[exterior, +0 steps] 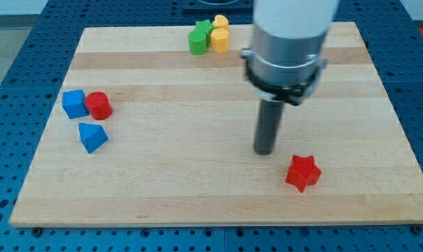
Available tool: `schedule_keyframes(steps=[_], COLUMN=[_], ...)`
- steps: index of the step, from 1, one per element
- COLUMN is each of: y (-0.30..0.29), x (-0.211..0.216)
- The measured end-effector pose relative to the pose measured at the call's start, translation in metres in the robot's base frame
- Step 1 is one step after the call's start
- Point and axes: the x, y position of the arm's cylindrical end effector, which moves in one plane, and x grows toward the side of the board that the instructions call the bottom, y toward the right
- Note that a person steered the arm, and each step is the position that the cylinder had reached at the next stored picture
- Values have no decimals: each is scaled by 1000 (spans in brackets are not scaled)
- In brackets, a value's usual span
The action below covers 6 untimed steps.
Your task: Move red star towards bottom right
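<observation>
Inspection of the light wooden worktop (197, 182), which rests on a blue perforated base (8, 42).

My arm carries no hand, so there is nothing to spread or press together; it ends in a straight dark rod below a grey cylindrical body. My tip (264, 151) sits right of the worktop's middle, resting on bare wood.

The red star-shaped block (302, 173) lies toward the view's bottom right, just beside my tip, lower and to the right of it. A narrow strip of wood shows between them; they are not touching. The star is clear of the worktop's edges.

At the view's left are three blocks. A blue cube-like block (74, 103) and a red cylinder (98, 106) stand side by side, apparently in contact. A blue wedge-shaped block (92, 136) lies just below them, apart from both.

At the view's top, a tight cluster near the far edge holds two green blocks (199, 38) and two yellow blocks, one behind (220, 22) and one in front (220, 39). Their exact shapes cannot be made out. All of these are well apart from my tip.
</observation>
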Motion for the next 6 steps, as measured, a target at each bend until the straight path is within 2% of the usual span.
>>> schedule_keyframes(steps=[1, 2, 4, 5, 6], y=[-17, -7, 76, 75, -10], x=[25, 44, 44, 44, 47])
